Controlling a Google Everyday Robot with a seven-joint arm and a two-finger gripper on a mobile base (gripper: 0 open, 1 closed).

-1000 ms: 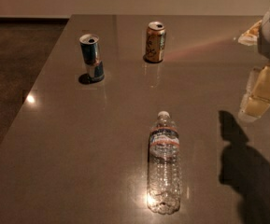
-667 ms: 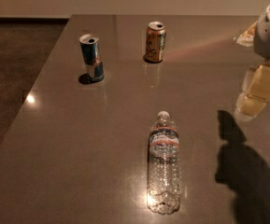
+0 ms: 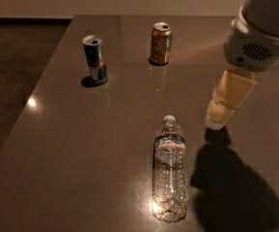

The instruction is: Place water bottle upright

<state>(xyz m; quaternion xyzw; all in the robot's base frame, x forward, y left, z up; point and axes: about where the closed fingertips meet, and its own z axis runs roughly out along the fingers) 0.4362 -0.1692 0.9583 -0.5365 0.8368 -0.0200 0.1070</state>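
Note:
The water bottle (image 3: pixel 170 170) lies on its side on the dark table (image 3: pixel 71 149), cap pointing away from me, its base near the front edge. It is clear and ribbed, with a white cap and a blue-white label with a red stripe. My gripper (image 3: pixel 219 114) hangs from the arm at the right, well above the table just right of the bottle's cap end. It holds nothing and does not touch the bottle.
A blue-silver can (image 3: pixel 95 60) stands upright at the back left. An orange-gold can (image 3: pixel 160 43) stands upright at the back middle. The table's left edge runs diagonally beside a dark floor (image 3: pixel 8 71). The arm's shadow falls right of the bottle.
My gripper and arm have moved left and down, closer to the bottle's cap end. The bottle and both cans have not moved.

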